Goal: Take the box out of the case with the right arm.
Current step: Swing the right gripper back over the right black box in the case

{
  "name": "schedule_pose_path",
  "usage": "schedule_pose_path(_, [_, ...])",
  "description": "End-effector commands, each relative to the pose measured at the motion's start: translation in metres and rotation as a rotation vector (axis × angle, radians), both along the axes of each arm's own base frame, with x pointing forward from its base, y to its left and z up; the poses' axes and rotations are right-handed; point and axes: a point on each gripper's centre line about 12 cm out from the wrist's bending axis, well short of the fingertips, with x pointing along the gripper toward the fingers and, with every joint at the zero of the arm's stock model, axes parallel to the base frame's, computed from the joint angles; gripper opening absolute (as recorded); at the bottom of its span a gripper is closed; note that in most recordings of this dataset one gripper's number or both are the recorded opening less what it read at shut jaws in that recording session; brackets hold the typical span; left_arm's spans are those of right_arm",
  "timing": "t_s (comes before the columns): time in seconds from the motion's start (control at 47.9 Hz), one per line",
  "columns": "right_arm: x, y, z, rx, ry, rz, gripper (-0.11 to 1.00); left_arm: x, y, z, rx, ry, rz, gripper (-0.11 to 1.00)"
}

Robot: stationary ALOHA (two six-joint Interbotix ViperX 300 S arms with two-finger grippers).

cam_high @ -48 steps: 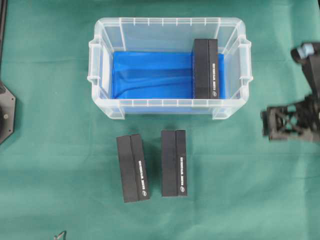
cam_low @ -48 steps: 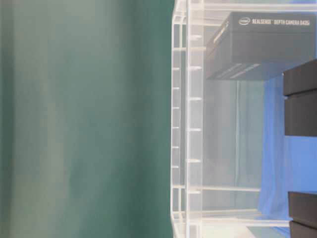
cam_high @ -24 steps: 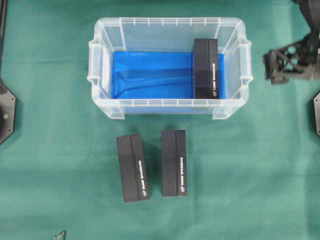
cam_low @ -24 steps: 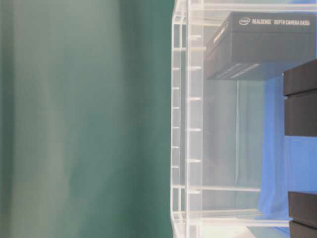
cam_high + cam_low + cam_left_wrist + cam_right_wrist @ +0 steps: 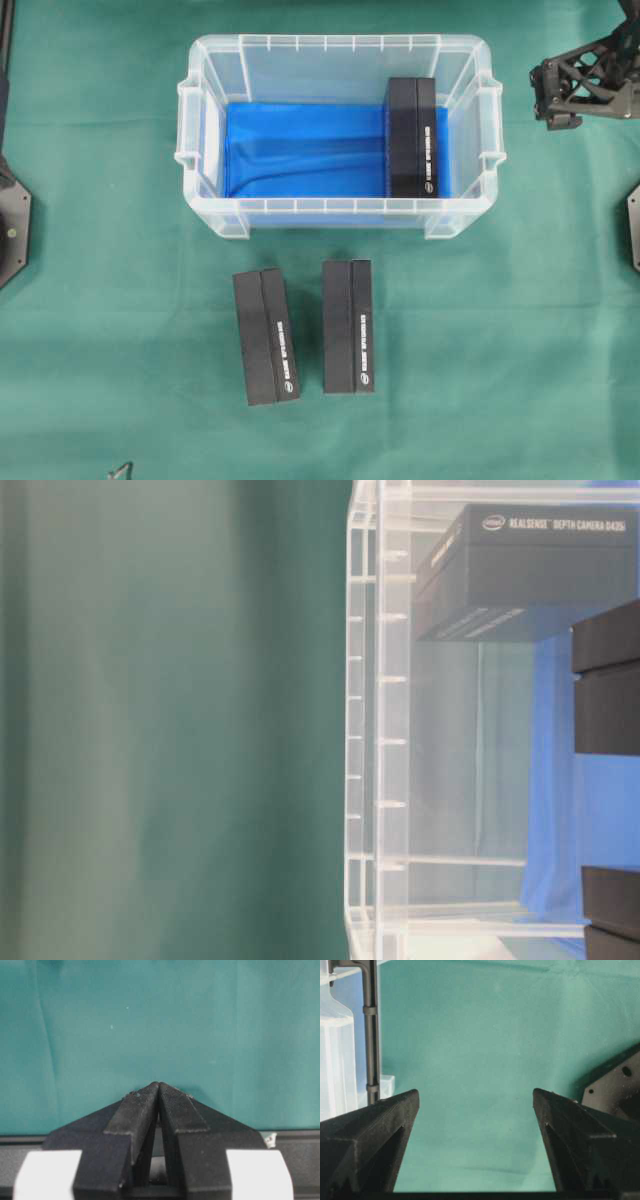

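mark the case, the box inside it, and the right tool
case (image 5: 340, 44): overhead view, far rim.
box (image 5: 412, 138): overhead view, middle of its top face.
right tool (image 5: 556, 92): overhead view, between the two open fingertips.

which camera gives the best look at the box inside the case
The overhead view: the box shows whole, at the right end of the case. The table-level view shows it through the clear wall, cropped, label readable. Neither wrist view shows it.

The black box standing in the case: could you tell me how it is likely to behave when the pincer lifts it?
The black box looks flat-sided and stiff, so probably grippable. It stands on a narrow side, so a nudge might tip it. Being beside the case wall may crowd one finger.
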Motion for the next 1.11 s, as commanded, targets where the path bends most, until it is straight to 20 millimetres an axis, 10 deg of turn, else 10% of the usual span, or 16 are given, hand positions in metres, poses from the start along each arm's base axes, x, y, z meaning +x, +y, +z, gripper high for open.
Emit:
schedule_pose_path(0.0, [0.001,-0.001,0.005,-0.005,-0.021,-0.001,0.9,0.002,0.001,0.007,0.002,-0.026,0.002,0.02])
schedule_pose_path(0.668, [0.026,-0.006,0.008,0.003,-0.059,0.006,0.9,0.002,0.001,0.008,0.001,-0.028,0.002,0.02])
schedule_pose_path(1.085, [0.094,-0.008,0.016,-0.001,-0.102,0.063,0.9,0.002,0.001,0.008,0.0,-0.028,0.003,0.02])
